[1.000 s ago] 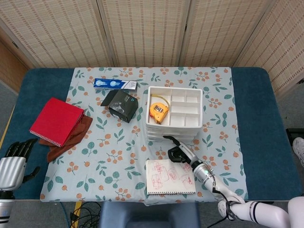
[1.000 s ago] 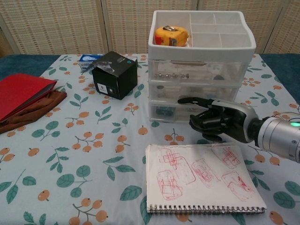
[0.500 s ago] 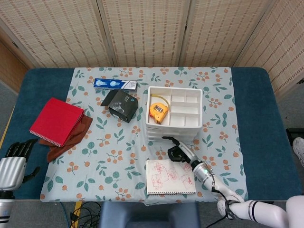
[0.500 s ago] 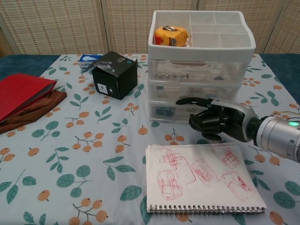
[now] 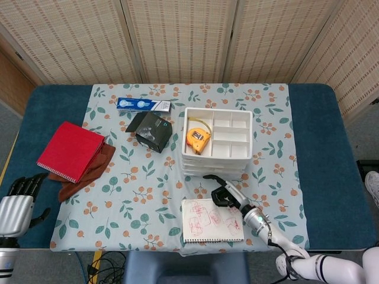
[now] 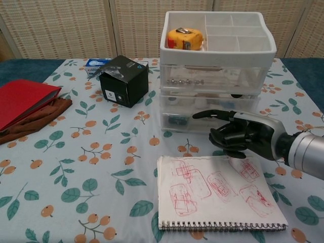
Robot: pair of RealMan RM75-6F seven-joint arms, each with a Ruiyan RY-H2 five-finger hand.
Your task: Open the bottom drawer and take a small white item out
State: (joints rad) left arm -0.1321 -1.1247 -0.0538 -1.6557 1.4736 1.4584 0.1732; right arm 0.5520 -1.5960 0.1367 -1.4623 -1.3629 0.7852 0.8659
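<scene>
A white drawer unit (image 5: 239,160) (image 6: 217,50) with three clear drawers stands at the middle right of the cloth. Its top tray holds a yellow tape measure (image 6: 185,38). The bottom drawer (image 6: 177,120) (image 5: 195,173) looks closed, and its contents are blurred. My right hand (image 6: 238,134) (image 5: 224,192) hovers just in front of that drawer, fingers curled in and one finger stretched out to the left along the drawer front. Nothing shows in its grasp. My left hand (image 5: 15,204) rests at the table's near left edge, fingers apart and holding nothing.
A spiral sketch pad (image 6: 217,192) (image 5: 211,220) with red drawings lies directly below my right hand. A black box (image 6: 124,81) stands left of the drawers, with a blue box (image 5: 143,105) behind it. At the far left a red notebook (image 5: 70,151) lies on a brown cloth (image 5: 89,171).
My right hand has drawn back a little toward me and to the right, away from the drawer front. The middle drawer has slid out a little. The left hand has not moved.
</scene>
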